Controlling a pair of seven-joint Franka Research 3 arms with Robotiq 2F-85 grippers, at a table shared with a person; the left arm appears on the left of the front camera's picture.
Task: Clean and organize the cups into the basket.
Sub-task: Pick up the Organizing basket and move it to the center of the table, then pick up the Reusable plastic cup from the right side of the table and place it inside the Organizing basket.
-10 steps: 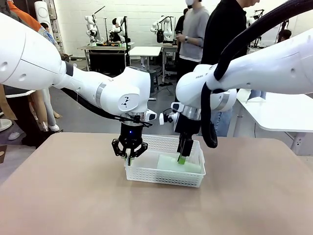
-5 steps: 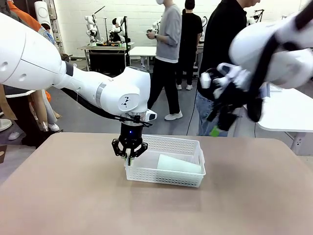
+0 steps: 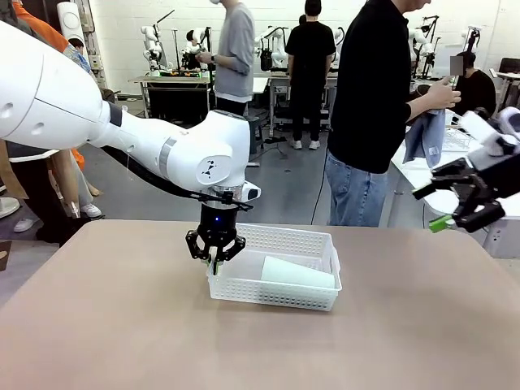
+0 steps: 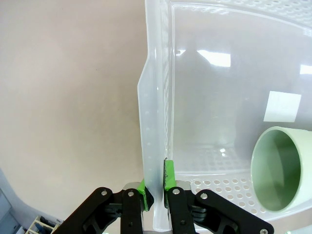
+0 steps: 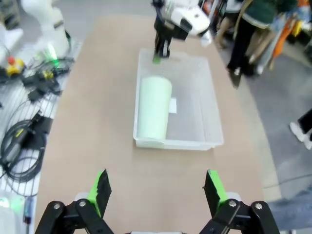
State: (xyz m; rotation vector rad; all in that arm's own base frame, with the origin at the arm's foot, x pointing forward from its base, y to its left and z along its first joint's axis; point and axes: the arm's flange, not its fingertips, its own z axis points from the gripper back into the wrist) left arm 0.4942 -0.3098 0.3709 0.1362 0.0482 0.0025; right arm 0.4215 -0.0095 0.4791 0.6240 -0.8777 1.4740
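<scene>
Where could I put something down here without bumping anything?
The table is bare in front of the basket and to its right. Inside, the far half behind the mint cup is free. Crowded: its left wall, where the left gripper clamps.

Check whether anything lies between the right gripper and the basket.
Nothing visible does: bare table separates the open right gripper from the basket. The left gripper clamps the basket's left wall, and the mint cup lies inside.
</scene>
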